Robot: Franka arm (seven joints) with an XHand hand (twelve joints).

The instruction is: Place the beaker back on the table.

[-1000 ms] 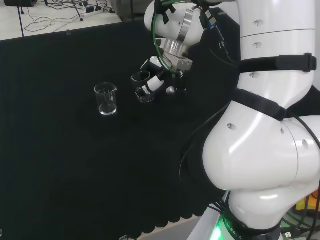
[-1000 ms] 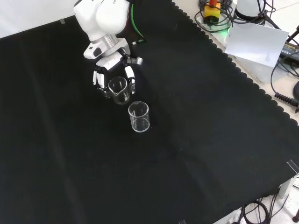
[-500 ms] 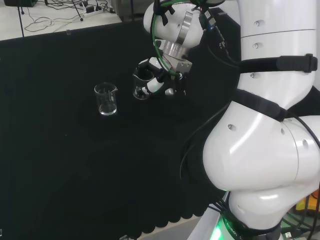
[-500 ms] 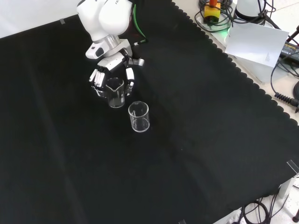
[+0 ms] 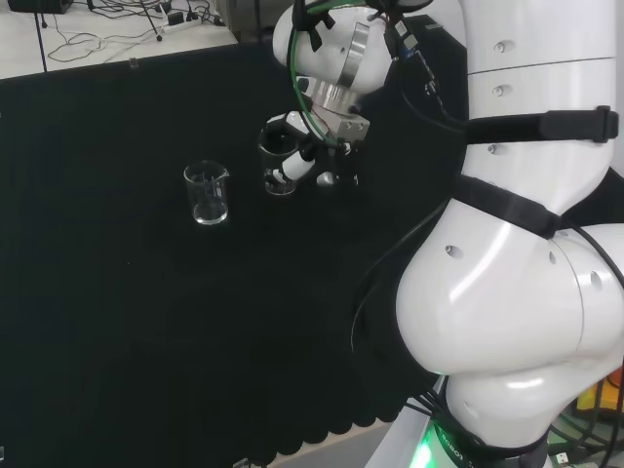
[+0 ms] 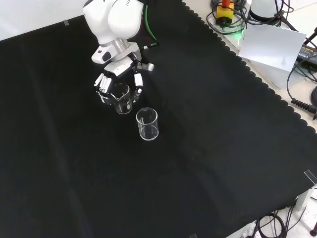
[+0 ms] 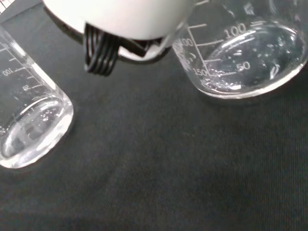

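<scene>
A clear glass beaker (image 6: pixel 123 99) stands upright between the curled fingers of the black and white hand (image 6: pixel 110 82), low over the black cloth. In the head view the hand (image 5: pixel 310 156) wraps the same beaker (image 5: pixel 277 166) from the right. I cannot tell whether its base touches the cloth. The wrist view shows a large graduated beaker (image 7: pixel 245 53) close to the white part of the hand (image 7: pixel 115 19), with its base near the cloth.
A second clear beaker (image 6: pixel 147 124) stands free on the cloth just in front of the held one; the head view has it to the left (image 5: pixel 207 193), and its base shows in the wrist view (image 7: pixel 29 125). The arm's white links (image 5: pixel 517 244) rise at the right.
The held beaker has gone from tilted to upright, and the hand has shifted slightly while staying curled round it. The free beaker has not moved.
</scene>
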